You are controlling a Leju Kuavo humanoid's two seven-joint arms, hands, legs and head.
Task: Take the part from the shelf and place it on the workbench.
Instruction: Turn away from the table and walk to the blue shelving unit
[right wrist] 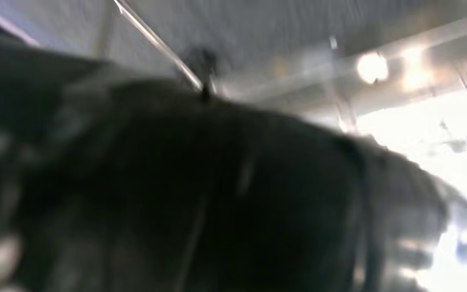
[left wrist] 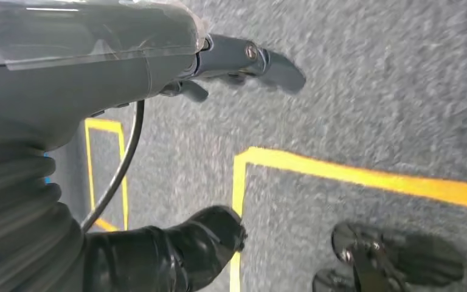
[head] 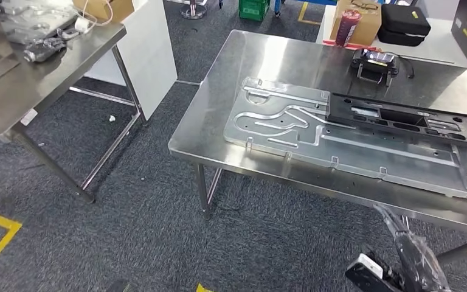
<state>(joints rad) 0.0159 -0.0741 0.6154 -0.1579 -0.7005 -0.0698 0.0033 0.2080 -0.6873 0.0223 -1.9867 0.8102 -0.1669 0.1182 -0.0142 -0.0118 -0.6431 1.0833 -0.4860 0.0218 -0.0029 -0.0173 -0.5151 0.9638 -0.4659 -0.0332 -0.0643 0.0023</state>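
Lying flat, black part (head: 401, 117) (long axis along workbench (head: 267, 55))

two steel tables: the workbench (head: 267, 55) and a second table (head: 12, 91), well apart to its left. on the workbench, one large silver plate (head: 292, 131) and one long black part (head: 401, 118) lying across the plate's far right side. beyond the plate, one small black device (head: 374, 62). behind the workbench, one cardboard box (head: 365, 21), one dark red can (head: 347, 27) and one black case (head: 404, 24).
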